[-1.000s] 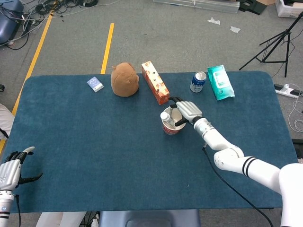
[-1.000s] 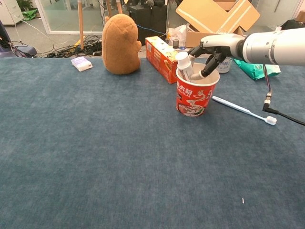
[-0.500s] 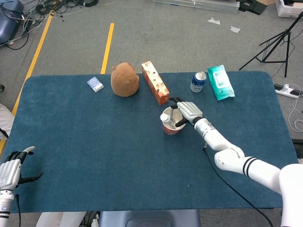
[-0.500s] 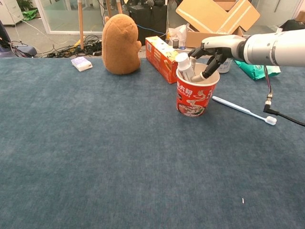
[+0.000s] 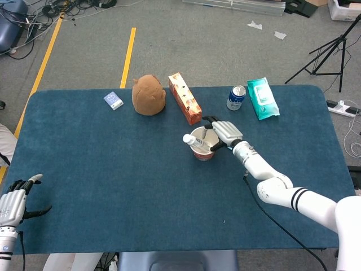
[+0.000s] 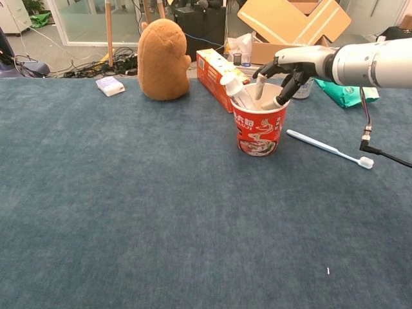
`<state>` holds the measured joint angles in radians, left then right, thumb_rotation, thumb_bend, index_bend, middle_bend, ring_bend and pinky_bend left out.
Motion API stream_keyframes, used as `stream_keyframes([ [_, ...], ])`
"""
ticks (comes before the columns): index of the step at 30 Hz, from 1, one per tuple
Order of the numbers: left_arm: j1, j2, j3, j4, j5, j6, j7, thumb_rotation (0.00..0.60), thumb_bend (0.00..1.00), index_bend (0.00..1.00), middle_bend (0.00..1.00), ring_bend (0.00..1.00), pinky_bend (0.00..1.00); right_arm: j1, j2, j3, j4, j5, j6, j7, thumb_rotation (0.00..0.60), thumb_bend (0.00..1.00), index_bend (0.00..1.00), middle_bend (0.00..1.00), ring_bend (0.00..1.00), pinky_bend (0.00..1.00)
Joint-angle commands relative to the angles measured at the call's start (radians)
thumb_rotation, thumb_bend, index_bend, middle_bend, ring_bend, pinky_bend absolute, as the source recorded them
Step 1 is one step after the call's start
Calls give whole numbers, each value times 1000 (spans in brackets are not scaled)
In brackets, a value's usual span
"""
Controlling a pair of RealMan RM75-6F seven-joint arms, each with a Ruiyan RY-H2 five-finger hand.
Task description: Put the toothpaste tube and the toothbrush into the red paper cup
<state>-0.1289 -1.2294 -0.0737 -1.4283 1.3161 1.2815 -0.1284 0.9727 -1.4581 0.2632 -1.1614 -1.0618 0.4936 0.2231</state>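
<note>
The cup (image 6: 259, 129) stands mid-table (image 6: 129, 212) with the toothpaste tube (image 6: 235, 91) leaning in it; the right hand (image 6: 290, 67) is over its rim. The toothbrush (image 6: 328, 149) lies to its right. Behind sit a box (image 6: 215, 76) and stuffed toy (image 6: 163, 59).

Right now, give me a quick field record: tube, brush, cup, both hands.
toothpaste tube: in the cup, leaning left, cap above the rim
toothbrush: flat on the table, right of the cup, not in it
red paper cup: upright
right hand: over the cup, fingertips dipping inside; grip on the tube unclear
left hand: open, holds nothing, at the near left table edge
</note>
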Motion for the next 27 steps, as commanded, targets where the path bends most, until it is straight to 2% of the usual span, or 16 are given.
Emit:
stream_keyframes([
  [1, 0, 0, 0, -1, -1, 0, 1, 600, 26, 168, 292, 217, 125, -1, 0, 1, 0, -3, 0, 4, 600, 156, 453, 90, 0, 321],
  [15, 0, 0, 0, -1, -2, 0, 2, 600, 25, 168, 292, 217, 125, -20, 25, 13, -31, -20, 24, 28, 600, 154, 448, 89, 0, 321],
  [27, -5, 2, -1, -14, 3, 2, 19, 600, 26, 168, 292, 217, 125, -99, 179, 49, -203, -28, 138, 51, 600, 152, 448, 89, 0, 321],
])
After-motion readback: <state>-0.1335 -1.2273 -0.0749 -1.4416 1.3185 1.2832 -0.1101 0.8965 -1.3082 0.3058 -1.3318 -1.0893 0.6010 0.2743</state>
